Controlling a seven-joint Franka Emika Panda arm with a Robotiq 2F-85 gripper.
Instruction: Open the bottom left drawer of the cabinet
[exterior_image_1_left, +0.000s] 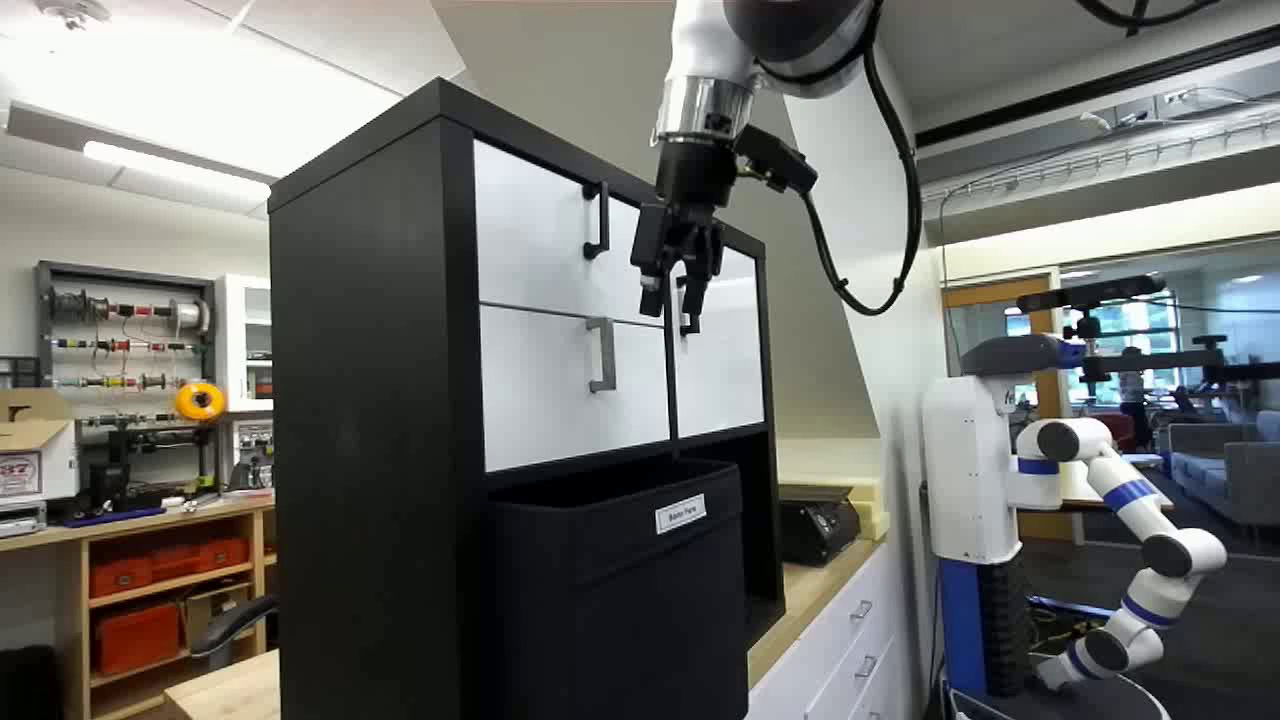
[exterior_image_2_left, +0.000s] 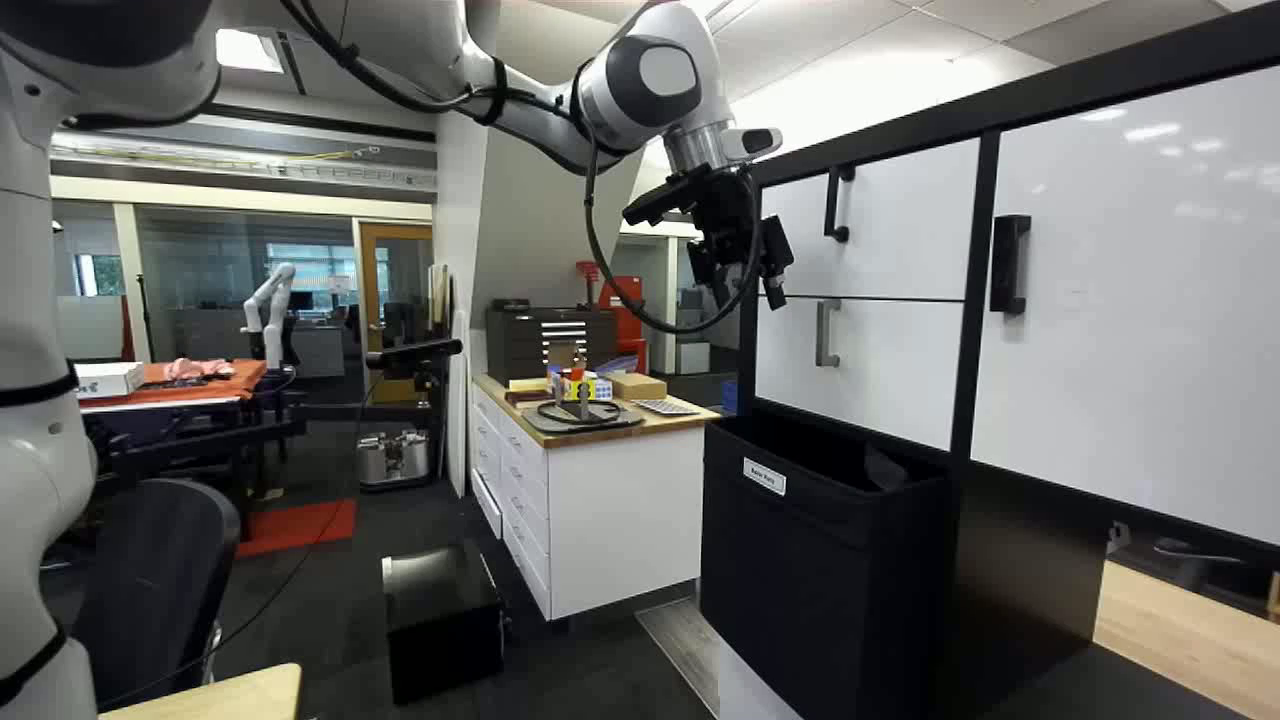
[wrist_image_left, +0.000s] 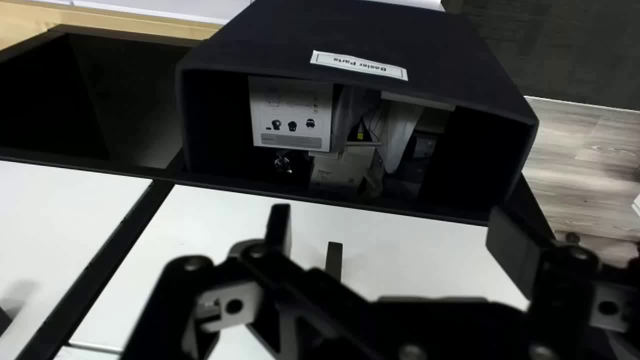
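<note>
The tall black cabinet (exterior_image_1_left: 360, 400) has white fronts and also shows in an exterior view (exterior_image_2_left: 965, 330). The drawer (exterior_image_1_left: 540, 410) is the lower white front on the left, with a grey vertical handle (exterior_image_1_left: 602, 355). It sits flush and shut; it also shows in an exterior view (exterior_image_2_left: 890, 370) and the wrist view (wrist_image_left: 415, 250). My gripper (exterior_image_1_left: 672, 300), also in an exterior view (exterior_image_2_left: 748, 292), is open and empty in front of the cabinet, apart from the handle. In the wrist view the handle's end (wrist_image_left: 333, 257) shows between the spread fingers (wrist_image_left: 395, 235), nearer the left one; the rest is hidden.
A black fabric bin (exterior_image_1_left: 620, 590) with a label stands open below the drawer, jutting forward. The upper drawer's black handle (exterior_image_1_left: 597, 220) and the neighbouring front's black handle (exterior_image_2_left: 1010, 264) stick out. A counter (exterior_image_2_left: 625, 510) with tools stands beyond.
</note>
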